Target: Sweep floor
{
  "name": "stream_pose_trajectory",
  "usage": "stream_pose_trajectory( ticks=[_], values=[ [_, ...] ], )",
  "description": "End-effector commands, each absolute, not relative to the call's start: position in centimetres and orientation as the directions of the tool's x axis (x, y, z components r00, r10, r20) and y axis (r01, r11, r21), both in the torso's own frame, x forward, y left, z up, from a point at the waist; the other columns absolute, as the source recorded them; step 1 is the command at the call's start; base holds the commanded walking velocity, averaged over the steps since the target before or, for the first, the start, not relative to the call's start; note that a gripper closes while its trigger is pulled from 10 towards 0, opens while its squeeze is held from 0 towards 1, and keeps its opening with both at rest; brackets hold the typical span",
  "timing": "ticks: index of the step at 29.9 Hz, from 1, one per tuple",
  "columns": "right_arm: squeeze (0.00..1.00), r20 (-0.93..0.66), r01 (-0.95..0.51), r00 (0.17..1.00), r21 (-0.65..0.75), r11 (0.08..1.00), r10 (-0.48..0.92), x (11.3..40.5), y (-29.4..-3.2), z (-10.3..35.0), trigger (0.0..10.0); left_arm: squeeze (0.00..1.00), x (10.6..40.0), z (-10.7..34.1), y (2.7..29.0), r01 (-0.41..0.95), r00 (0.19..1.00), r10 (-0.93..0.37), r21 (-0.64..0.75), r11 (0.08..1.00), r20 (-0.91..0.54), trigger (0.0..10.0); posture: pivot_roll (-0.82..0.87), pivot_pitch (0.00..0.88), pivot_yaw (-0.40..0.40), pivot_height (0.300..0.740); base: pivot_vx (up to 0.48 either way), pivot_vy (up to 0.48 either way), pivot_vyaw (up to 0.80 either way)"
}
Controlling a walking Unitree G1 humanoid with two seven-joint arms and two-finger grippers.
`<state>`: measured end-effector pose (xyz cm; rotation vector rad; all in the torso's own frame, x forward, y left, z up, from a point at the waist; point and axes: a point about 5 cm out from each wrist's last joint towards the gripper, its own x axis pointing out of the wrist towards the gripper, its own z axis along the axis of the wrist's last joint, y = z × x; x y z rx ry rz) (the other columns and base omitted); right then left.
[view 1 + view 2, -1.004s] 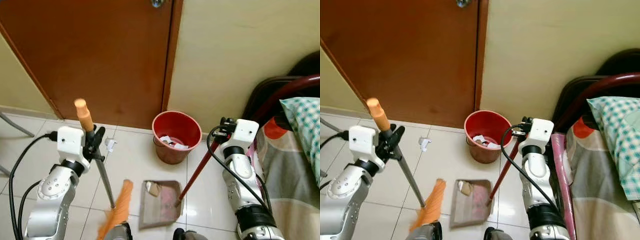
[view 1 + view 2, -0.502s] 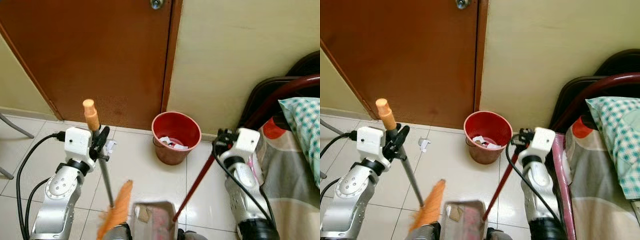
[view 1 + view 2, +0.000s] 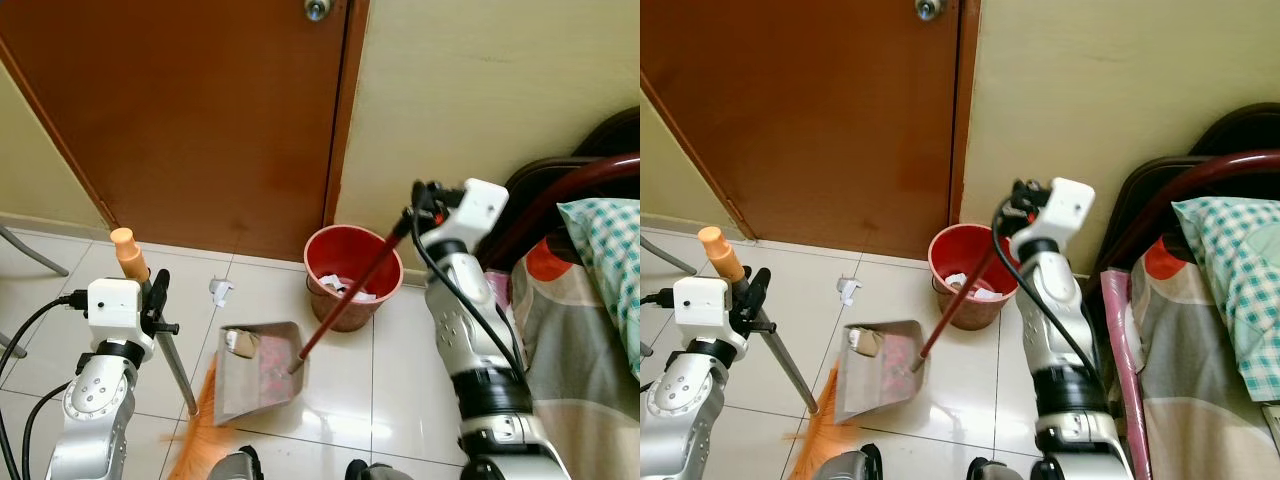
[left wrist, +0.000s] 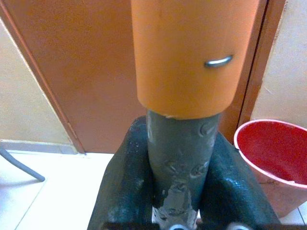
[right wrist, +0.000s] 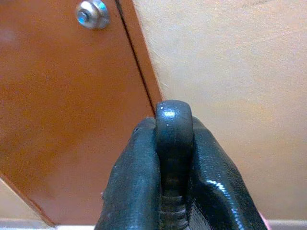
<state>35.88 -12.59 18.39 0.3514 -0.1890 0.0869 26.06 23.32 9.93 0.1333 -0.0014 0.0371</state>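
Beside the red bucket (image 3: 353, 274), the dustpan (image 3: 257, 369) is hanging tilted, its long handle clamped in the right gripper (image 3: 420, 196) above the bucket. Farther from the bucket, the left gripper (image 3: 158, 300) is gripping the broom (image 3: 178, 362), bristles touching the dustpan's edge.

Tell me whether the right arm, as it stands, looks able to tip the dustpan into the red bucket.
Probably yes: the right tool grips the dustpan handle, the pan hangs lifted just beside the red bucket, and nothing stands between them.
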Motion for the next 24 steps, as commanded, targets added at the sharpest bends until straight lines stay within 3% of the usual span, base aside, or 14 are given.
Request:
stream_pose_trajectory(
  ticks=[1, 9, 24],
  values=[
    [0.0, 0.255, -0.143, 0.966, 0.359, 0.922, 0.051, 36.4, -12.3, 20.2, 10.0, 0.0, 25.7, 9.3, 23.9, -0.072, 0.997, 0.076, 0.155, 0.985, -0.021, 10.0, 0.12, 0.118, -0.036, 0.74, 0.0, 0.0, 0.0],
    [0.0, 0.402, -0.193, 0.915, 0.38, 0.905, 0.026, 38.4, -11.9, 26.7, 10.0, 0.0, 25.8, 9.1, 23.4, -0.072, 0.997, 0.075, 0.144, 0.987, -0.012, 10.0, 0.13, 0.125, -0.044, 0.74, 0.0, 0.0, 0.0],
    [0.0, 0.592, -0.116, 0.801, 0.301, 0.947, -0.09, 38.4, -17.4, 33.7, 10.0, 0.0, 26.1, 8.8, 22.6, -0.037, 0.999, 0.039, 0.132, 0.991, -0.019, 10.0, 0.12, 0.129, -0.032, 0.74, 0.0, 0.0, 0.0]
  ],
)
